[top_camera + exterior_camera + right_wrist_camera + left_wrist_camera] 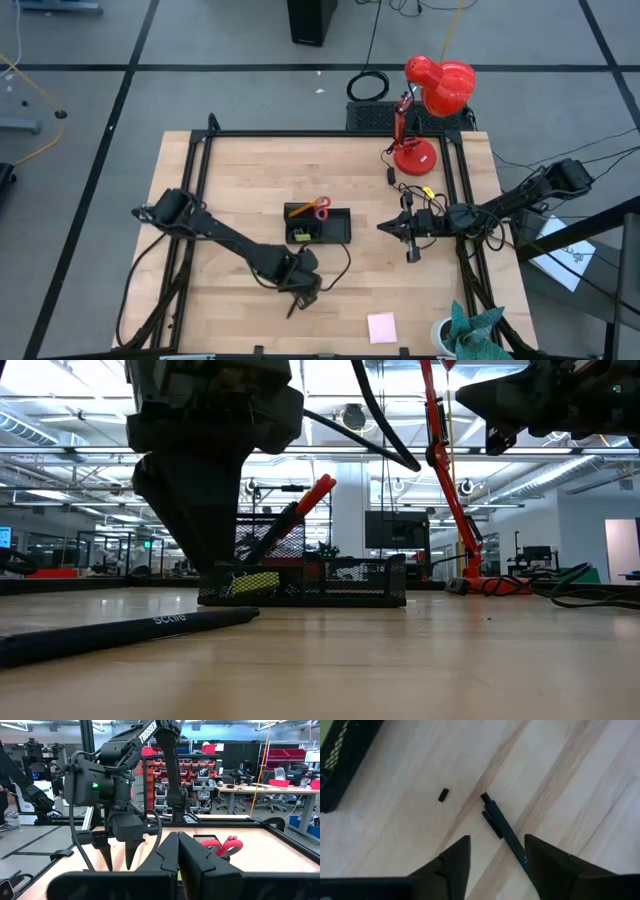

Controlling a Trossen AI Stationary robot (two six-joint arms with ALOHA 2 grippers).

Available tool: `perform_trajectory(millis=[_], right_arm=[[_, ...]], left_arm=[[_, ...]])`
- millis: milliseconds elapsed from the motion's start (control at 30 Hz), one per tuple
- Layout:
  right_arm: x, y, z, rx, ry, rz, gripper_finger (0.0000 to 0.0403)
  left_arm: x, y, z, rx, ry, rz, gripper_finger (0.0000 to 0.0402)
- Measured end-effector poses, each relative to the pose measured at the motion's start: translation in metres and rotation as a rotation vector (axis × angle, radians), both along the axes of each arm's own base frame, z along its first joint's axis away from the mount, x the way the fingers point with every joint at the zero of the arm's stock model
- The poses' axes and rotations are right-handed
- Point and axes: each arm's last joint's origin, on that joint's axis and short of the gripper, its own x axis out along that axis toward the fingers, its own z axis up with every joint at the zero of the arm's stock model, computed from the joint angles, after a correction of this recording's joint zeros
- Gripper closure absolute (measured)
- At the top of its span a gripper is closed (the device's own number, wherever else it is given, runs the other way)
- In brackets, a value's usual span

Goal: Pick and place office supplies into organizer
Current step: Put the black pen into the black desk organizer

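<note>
Jaws apart, the left gripper [495,857] points down, straddling a black pen [504,827].

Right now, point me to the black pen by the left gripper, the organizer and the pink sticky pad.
black pen [504,826], left wrist view, middle of its barrel.
organizer [338,229], high view, bare right part of the tray.
pink sticky pad [381,327], high view, centre of the pad.
</note>
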Motion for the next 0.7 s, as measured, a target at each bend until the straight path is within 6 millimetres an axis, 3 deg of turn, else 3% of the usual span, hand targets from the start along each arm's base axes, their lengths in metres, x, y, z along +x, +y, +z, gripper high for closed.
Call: perform_trajectory(millis=[233, 367, 700], right_arm=[[0.0, 0.0, 0.0, -0.001, 0.004, 0.0, 0.0403], [0.0, 0.0, 0.0, -0.001, 0.004, 0.0, 0.0403], [0.0, 0.0, 0.0, 0.0, 0.003, 0.001, 0.0403]], left_arm=[[0.007, 0.007, -0.002, -0.068, 0.005, -0.033, 0.0154], [0.011, 0.008, -0.014, -0.09, 0.037, -0.022, 0.0136], [0.017, 0.008, -0.047, -0.084, 0.117, 0.003, 0.0146]])
